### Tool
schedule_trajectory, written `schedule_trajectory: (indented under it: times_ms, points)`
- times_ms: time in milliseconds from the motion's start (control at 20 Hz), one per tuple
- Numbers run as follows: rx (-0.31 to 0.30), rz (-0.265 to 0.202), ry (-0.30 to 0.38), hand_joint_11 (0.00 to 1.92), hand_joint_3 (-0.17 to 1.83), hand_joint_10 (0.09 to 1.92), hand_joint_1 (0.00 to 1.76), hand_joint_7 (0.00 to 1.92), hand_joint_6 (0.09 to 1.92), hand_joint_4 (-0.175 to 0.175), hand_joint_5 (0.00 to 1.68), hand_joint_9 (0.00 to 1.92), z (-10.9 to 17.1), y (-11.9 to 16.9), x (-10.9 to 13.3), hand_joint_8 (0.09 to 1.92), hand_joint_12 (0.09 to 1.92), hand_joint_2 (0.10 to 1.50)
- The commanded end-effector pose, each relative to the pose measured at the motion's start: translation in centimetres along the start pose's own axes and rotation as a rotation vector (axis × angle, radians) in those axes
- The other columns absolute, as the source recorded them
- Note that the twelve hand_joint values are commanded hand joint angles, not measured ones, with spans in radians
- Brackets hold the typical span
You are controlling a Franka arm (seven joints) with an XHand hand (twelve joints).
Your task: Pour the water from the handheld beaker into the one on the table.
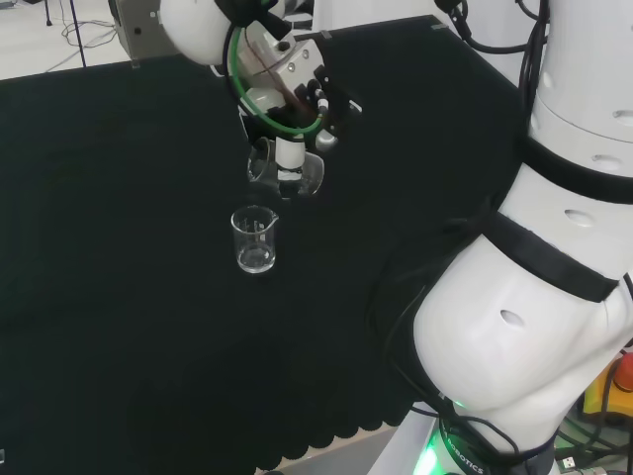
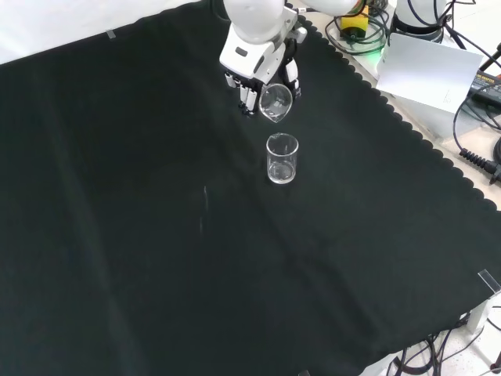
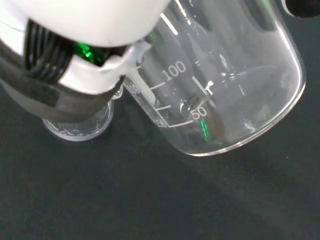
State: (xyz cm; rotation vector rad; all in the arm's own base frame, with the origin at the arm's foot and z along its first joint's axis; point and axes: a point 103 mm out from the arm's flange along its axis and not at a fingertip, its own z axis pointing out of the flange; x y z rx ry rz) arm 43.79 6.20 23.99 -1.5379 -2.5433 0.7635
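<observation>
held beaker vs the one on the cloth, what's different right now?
Pose: the clear glass beaker in the hand is tilted steeply, mouth angled down; the clear glass beaker on the black cloth stands upright. Support: the black and white hand grips the first above the cloth; the second rests free, just beneath it. Both are clear and similar in size.

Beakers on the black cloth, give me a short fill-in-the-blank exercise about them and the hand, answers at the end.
1. The hand holds a clear glass beaker that is ____ rather than upright.
2. In the front view, the second beaker stands on the cloth directly ____ the held one.
3. The beaker on the cloth stands ____, its mouth facing up.
4. The cloth covering the bench is ____ in colour.

Missing words: tilted; below; upright; black
</observation>
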Motion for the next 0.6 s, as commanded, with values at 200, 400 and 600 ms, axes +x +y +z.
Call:
schedule_trajectory:
  times_ms: [200, 400, 600]
  points:
    - [-0.108, -0.052, 0.131, 1.47, 0.77, 0.09, 1.31, 1.31, 0.73, -0.175, 1.25, 1.83, 1.9, 0.7, -4.0, 0.71, 0.53, 0.60]
    - [-0.167, -0.086, 0.168, 1.47, 0.77, 0.09, 1.31, 1.31, 0.73, -0.175, 1.25, 1.83, 2.0, 1.3, -4.4, 0.71, 0.53, 0.60]
    - [-0.213, -0.098, 0.208, 1.47, 0.76, 0.09, 1.31, 1.31, 0.73, -0.175, 1.25, 1.82, 2.3, 1.7, -5.2, 0.71, 0.53, 0.60]
